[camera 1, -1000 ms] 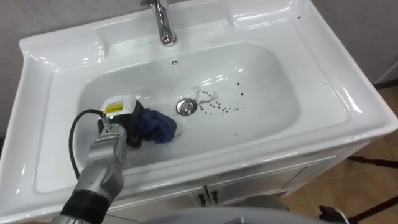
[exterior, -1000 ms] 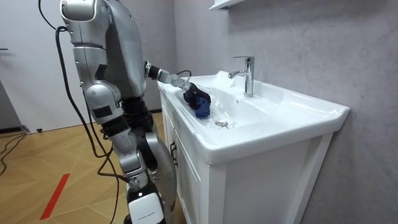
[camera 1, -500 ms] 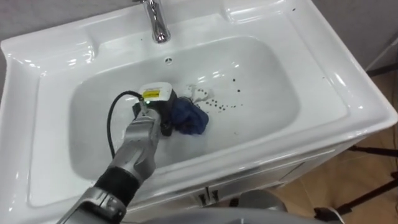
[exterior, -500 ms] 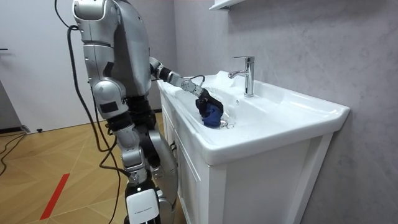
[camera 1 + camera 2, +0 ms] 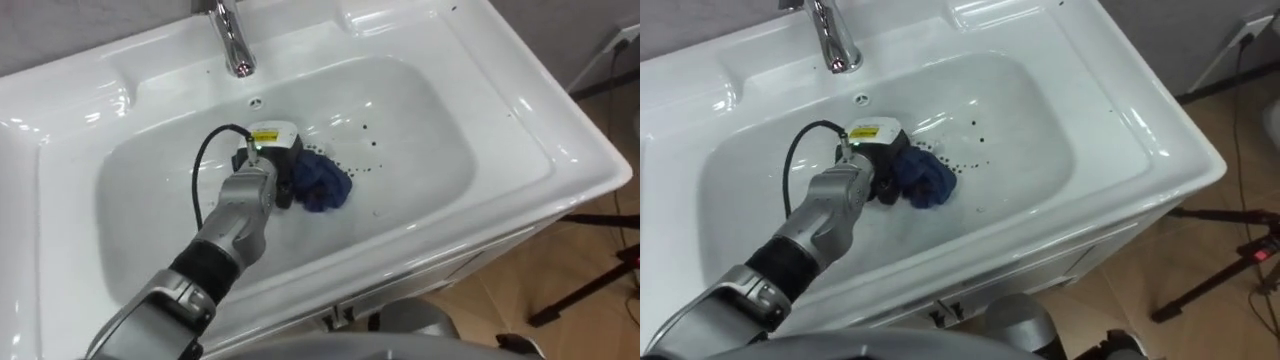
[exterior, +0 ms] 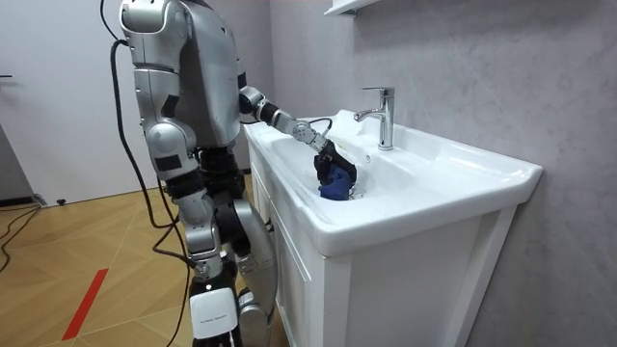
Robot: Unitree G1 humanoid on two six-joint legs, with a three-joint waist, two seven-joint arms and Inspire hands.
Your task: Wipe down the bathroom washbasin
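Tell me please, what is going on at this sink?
The robot stands at the white ceramic basin and reaches its left hand into the bowl. Its fingers grip a crumpled dark blue cloth, pressed on the bottom near the middle. Small dark specks lie just to the cloth's right, not yet wiped.

In basin [image 5: 425, 150] centre, cloth [image 5: 322, 186] right of left hand [image 5: 272, 168] — faucet [image 5: 233, 42] behind

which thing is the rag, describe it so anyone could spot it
Look in the white basin, on its floor in front of the faucet. The blue cloth sits crumpled there in the left hand, the one dark blue thing, beside scattered dark specks.
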